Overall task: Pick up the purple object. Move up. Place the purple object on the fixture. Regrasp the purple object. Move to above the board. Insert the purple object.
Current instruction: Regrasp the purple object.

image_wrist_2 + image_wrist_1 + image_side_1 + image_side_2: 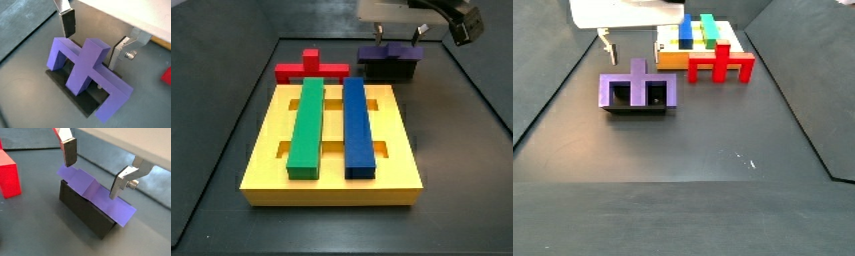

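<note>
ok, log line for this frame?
phase: regrasp pending | purple object: resting on fixture, unheld | gripper: open, fingers straddling purple object | board: green and blue bars seated | red block: beside board

The purple object (83,75) covers most of the fixture (83,102) in a wrist view. The red block (8,174) is cut off by the edge there. In a side view, the hand (398,36) is above the purple object, and the arm runs off the top. The board (684,45) sits partly behind the red block.

Purple object (637,90) on fixture (636,109); gripper (93,175) above, apart.
</note>
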